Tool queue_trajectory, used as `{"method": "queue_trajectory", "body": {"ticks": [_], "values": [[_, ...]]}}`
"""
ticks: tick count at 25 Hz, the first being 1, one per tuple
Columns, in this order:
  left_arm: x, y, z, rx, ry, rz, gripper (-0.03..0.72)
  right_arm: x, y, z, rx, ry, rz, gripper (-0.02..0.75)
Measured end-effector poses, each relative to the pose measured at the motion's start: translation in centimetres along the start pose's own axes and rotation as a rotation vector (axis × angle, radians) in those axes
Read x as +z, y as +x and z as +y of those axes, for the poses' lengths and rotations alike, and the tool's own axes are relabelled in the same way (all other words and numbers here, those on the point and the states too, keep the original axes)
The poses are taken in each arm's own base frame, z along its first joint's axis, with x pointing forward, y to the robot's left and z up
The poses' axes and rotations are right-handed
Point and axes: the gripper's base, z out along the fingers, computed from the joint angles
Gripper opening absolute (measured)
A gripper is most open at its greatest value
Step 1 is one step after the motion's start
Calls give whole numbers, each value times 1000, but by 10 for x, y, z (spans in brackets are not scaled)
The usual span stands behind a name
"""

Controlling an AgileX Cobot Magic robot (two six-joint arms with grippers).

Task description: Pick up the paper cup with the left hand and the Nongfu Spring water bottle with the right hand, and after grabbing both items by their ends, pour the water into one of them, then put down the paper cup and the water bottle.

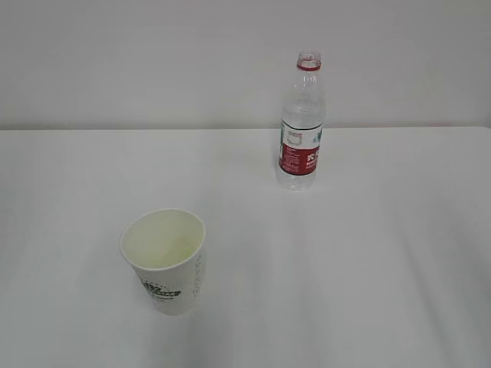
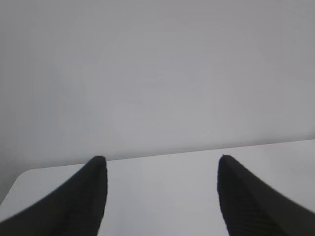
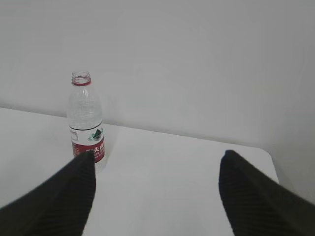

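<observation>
Here, both grippers stand wide apart, empty, above a smooth white tabletop (image 1: 368, 253).

The left gripper (image 2: 161, 160) shows two black ribbed fingers (image 2: 86, 196) with only bare tabletop and plain wall between them. Ahead of the right gripper (image 3: 156, 155), just beyond its left finger, stands the Nongfu Spring water bottle (image 3: 86, 123): clear ribbed plastic, red-and-white label, red neck ring, uncapped. The paper cup (image 1: 165, 261), white, tapered, dimpled, cream inside, stands upright well apart from the bottle, out of either wrist view.

White table (image 1: 383, 253) against a plain, seemingly grey wall (image 1: 153, 61).
</observation>
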Motion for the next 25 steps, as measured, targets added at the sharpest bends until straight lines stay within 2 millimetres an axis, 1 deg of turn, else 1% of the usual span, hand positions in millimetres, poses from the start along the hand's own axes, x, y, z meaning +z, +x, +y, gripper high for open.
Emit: {"method": "queue_trajectory", "body": {"ticks": [8, 13, 20, 25], "values": [[8, -2, 0, 2, 1, -19, 511, 22, -2, -1, -11, 2, 3, 587], [18, -1, -1, 2, 3, -17, 509, 33, -5, -1, -11, 6, -14, 587], [46, 5, -2, 3, 9, 6, 508, 54, -5, -2, -16, 9, -19, 587], [67, 14, -3, 3, 15, 36, 508, 71, -2, -2, -18, 10, -15, 587]]}}
